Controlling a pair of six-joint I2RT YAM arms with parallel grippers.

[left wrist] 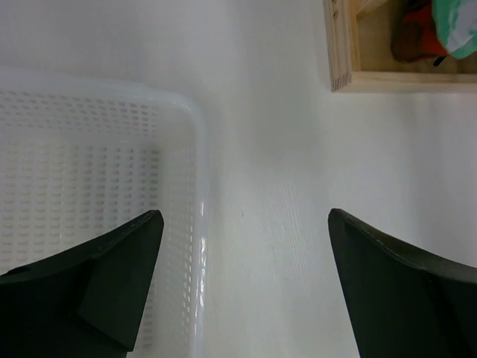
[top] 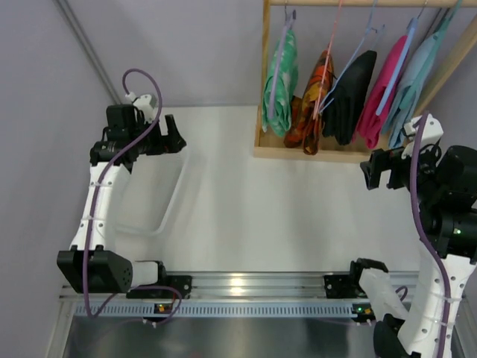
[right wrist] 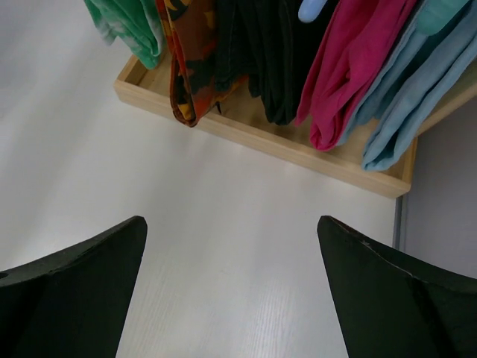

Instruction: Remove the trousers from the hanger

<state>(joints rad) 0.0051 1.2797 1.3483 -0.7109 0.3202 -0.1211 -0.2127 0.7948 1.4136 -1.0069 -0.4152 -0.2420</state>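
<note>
Trousers all hang on the rack at the table's far edge; nothing removed.
Left gripper and right gripper: jaws apart, empty.

Overhead view spans the table; both wrist views look down, sharing the rack.
</note>
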